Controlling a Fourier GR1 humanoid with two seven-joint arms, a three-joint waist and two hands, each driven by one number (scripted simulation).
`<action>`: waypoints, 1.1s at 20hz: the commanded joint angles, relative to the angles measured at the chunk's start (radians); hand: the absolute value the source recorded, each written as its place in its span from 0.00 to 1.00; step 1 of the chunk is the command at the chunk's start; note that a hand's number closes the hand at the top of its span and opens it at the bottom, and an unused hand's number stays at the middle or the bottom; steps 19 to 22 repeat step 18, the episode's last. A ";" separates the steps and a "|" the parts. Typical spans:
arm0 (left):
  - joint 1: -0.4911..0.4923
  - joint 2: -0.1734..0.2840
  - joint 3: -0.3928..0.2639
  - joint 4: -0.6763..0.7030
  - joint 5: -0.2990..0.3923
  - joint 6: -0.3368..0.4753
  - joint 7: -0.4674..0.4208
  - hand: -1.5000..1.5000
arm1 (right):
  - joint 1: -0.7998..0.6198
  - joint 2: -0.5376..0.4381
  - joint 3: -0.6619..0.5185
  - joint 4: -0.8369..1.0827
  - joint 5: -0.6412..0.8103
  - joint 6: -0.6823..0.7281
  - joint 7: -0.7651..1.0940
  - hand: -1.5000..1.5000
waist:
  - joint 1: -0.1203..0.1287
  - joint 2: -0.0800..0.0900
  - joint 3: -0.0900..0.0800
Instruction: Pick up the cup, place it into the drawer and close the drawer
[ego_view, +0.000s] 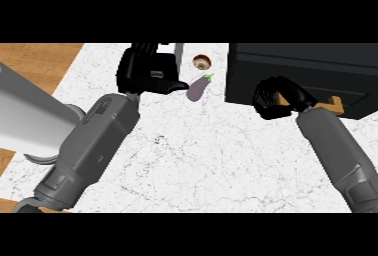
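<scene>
Small brown round item (202, 61), too unclear to name, sits at the surface's (221, 150) far edge, beside the relaxed left robot hand (148, 75); right robot hand (277, 97) clenched.

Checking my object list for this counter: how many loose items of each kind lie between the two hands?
Eggplant, purple: 1
Small brown round item, too unclear to name: 1
Cup: can't tell whether there is one
Total: 2
</scene>
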 joint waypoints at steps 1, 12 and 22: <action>0.020 0.023 -0.003 -0.023 0.004 -0.029 0.017 0.00 | -0.155 -0.081 -0.093 0.074 -0.020 -0.063 0.060 1.00 | 0.042 0.022 -0.003; 0.055 0.048 -0.008 -0.057 0.011 -0.083 0.022 0.00 | -0.171 -0.157 -0.135 0.011 -0.096 0.063 0.061 1.00 | 0.068 0.028 -0.006; 0.068 0.048 -0.011 -0.075 0.014 -0.094 0.027 0.00 | -0.144 -0.180 -0.139 -0.011 -0.117 0.110 0.063 1.00 | 0.075 0.029 -0.005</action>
